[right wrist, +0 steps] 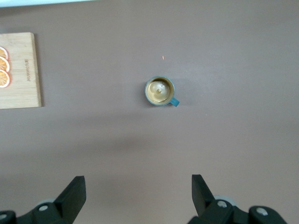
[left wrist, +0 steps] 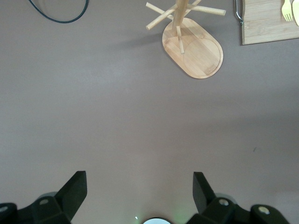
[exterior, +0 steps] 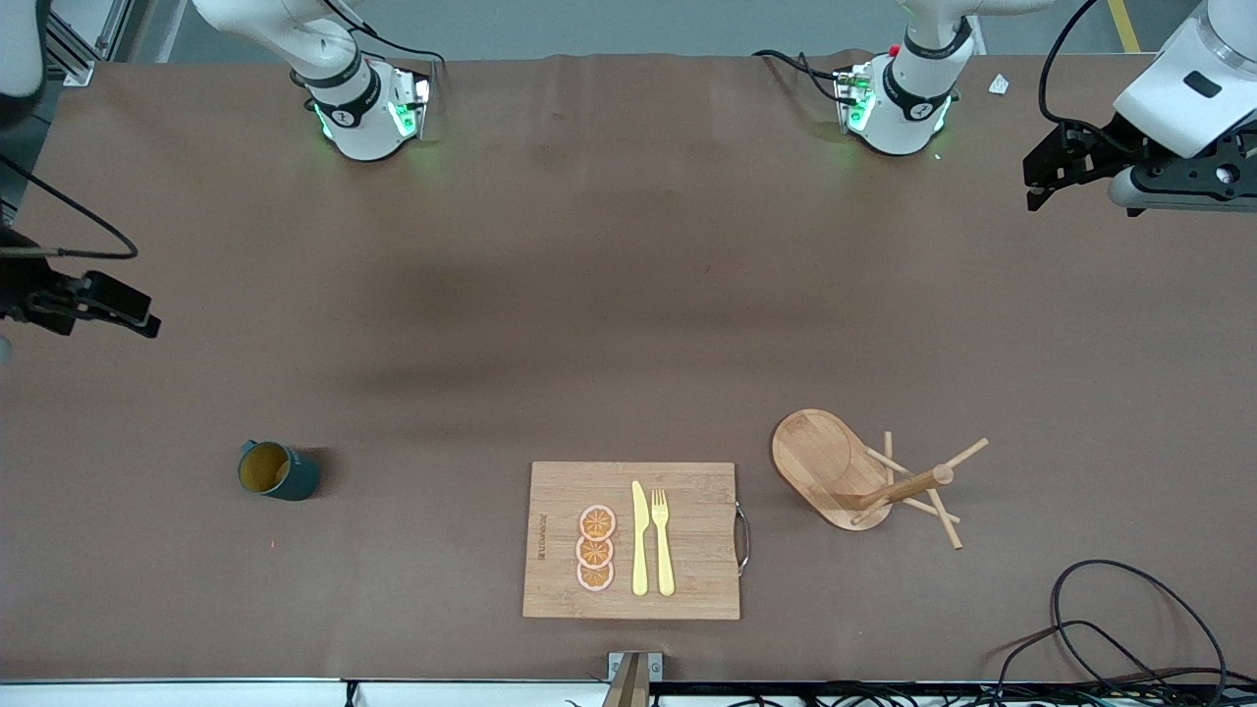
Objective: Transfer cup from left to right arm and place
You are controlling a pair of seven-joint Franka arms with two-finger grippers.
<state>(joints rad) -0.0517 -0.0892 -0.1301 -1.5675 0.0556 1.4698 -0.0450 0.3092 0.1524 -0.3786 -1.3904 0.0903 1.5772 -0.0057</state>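
Note:
The cup [exterior: 278, 470] is a small dark teal mug with a tan inside. It stands upright on the brown table toward the right arm's end, apart from everything else. It also shows in the right wrist view [right wrist: 160, 91], with its small handle sticking out. My right gripper [exterior: 133, 314] hangs open and empty over the table's edge at the right arm's end; its open fingers [right wrist: 74, 191] frame bare table short of the cup. My left gripper [exterior: 1041, 182] hangs open and empty over the left arm's end of the table; its fingers [left wrist: 77, 186] frame bare table.
A wooden cutting board [exterior: 687, 579] with orange slices [exterior: 596, 548], a yellow knife [exterior: 639, 538] and a yellow fork [exterior: 663, 540] lies near the front edge. A wooden mug tree [exterior: 835, 469] stands beside it toward the left arm's end. Black cables [exterior: 1110, 628] lie at the front corner.

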